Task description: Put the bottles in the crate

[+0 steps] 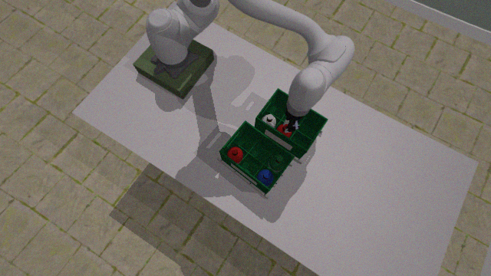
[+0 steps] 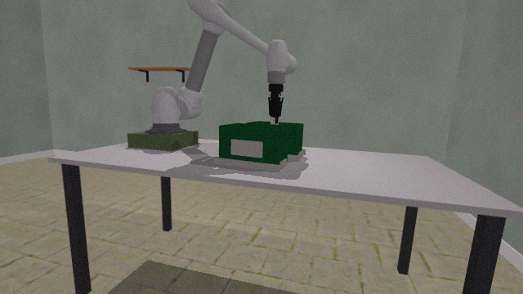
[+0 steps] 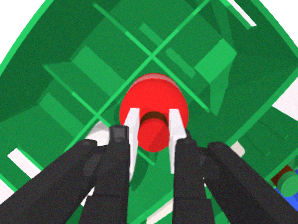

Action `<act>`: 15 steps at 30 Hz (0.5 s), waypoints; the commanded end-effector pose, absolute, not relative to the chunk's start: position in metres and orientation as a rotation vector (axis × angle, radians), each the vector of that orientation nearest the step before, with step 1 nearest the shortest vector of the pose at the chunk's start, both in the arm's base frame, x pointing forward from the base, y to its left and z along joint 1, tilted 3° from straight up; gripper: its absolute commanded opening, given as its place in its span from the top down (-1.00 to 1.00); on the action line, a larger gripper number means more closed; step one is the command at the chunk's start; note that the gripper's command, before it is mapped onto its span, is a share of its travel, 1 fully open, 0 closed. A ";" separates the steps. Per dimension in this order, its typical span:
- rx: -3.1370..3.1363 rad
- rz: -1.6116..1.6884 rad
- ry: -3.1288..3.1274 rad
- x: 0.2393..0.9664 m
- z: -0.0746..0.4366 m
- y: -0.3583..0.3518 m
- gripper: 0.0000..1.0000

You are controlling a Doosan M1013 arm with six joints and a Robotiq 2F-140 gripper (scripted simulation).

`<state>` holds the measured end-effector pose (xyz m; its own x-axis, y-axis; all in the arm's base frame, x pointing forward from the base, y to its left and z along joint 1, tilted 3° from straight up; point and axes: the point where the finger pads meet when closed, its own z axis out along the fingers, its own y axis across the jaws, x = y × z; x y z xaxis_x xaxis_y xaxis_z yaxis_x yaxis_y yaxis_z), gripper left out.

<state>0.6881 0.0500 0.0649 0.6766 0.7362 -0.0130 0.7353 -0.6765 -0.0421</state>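
My gripper (image 1: 290, 128) (image 2: 274, 121) (image 3: 154, 123) points down over the rear green crate (image 1: 301, 151) (image 3: 30, 102). Its pale fingertips are shut on the neck of a red bottle (image 1: 284, 130) (image 3: 154, 92), which is upright in that crate. Whether its base touches the crate floor is hidden. A white bottle (image 1: 269, 121) stands in the same crate, to its left in the top view. The front green crate (image 1: 232, 137) (image 2: 282, 147) holds another red bottle (image 1: 235, 154), a dark green bottle (image 1: 277, 162) and a blue bottle (image 1: 265, 177). I cannot make out the pick list.
The two crates stand close side by side on the pale table (image 1: 376, 172) (image 2: 368, 171). Thin dividers split their insides. The arm's green base block (image 1: 173, 82) (image 2: 149, 141) is at the table's far left. Crate walls surround the fingertips closely.
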 end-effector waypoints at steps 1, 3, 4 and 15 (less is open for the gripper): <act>-2.842 0.047 -1.245 0.686 0.061 0.053 1.00; -2.842 0.047 -1.245 0.686 0.061 0.053 1.00; -2.842 0.047 -1.245 0.686 0.059 0.053 0.24; -2.842 0.047 -1.245 0.686 0.059 0.053 0.24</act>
